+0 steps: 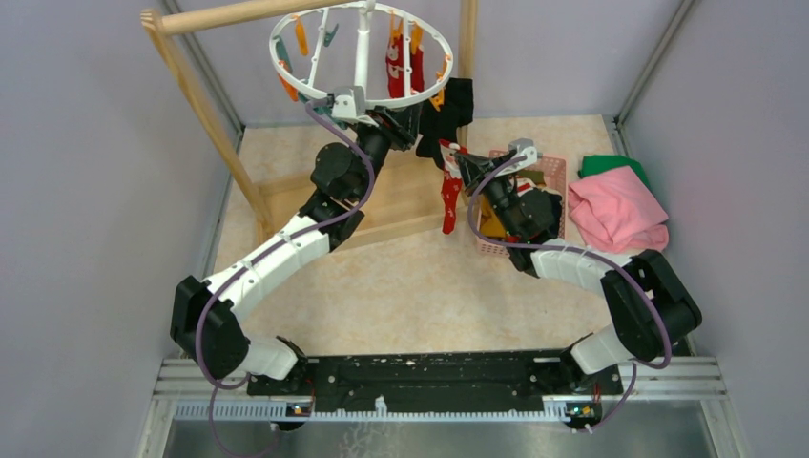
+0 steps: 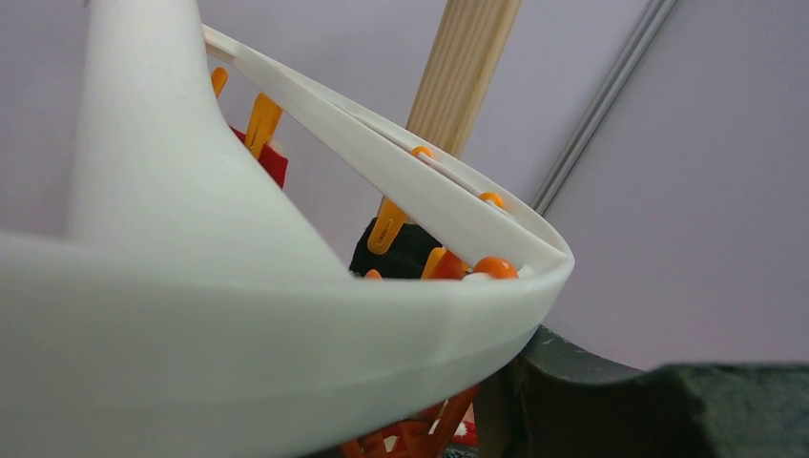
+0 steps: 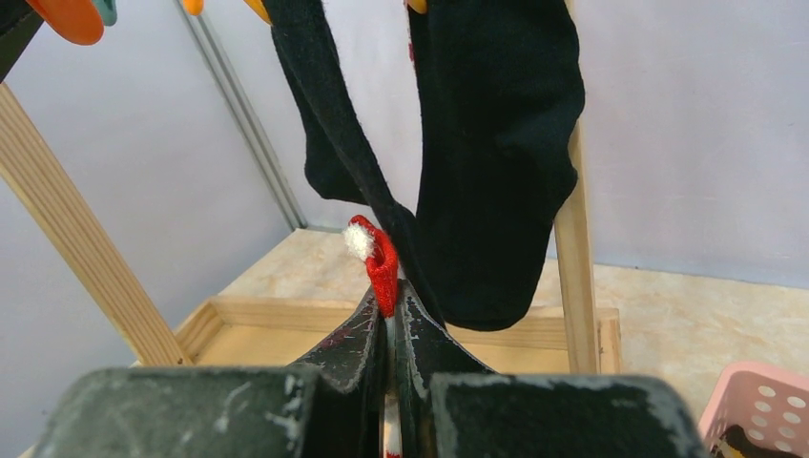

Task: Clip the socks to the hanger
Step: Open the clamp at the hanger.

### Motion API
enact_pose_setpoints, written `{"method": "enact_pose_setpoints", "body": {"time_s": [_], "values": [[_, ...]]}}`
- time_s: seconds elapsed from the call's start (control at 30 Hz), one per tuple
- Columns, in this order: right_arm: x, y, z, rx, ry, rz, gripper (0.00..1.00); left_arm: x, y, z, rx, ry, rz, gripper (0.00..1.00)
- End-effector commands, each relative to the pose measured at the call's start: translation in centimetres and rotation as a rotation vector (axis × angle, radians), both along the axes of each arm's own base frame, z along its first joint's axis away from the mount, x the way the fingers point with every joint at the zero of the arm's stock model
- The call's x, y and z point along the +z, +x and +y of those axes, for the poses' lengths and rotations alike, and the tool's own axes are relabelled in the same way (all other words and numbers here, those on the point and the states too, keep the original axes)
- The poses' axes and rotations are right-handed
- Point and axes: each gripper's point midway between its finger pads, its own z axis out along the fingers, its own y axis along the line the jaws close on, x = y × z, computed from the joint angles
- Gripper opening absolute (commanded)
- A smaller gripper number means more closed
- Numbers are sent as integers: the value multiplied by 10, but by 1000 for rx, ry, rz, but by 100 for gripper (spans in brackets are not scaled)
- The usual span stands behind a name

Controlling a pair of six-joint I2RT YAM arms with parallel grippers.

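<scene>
My right pincer (image 3: 391, 313) is clamped shut on a small red fabric sock (image 3: 382, 262), holding it up below the round white plastic hanger (image 2: 286, 363) for clipping; my left pincer (image 1: 396, 119) waits close under it, part open.

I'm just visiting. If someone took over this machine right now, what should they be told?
Left pincer: up at the near rim of the hanger; it is part open.
Right pincer: shut on a red sock, held up below the black socks.
Done: red socks and black socks hang clipped.
To do: clip the held sock, then whatever socks remain in the pink basket.
</scene>
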Motion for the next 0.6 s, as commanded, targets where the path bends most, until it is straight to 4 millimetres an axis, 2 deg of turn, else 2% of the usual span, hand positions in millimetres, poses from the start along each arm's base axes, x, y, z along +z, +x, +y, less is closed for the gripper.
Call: {"method": "enact_pose_setpoints", "body": {"time_s": [0.0,0.4,0.57], "values": [[30,-7,-9,-2,53,-73,0,47,-13,15,26,-50,-112,49],[31,-7,-9,-3,53,-74,0,48,-13,13,30,-20,-130,50],[31,-7,-9,-3,54,-74,0,48,-13,13,27,-17,-132,44]]}}
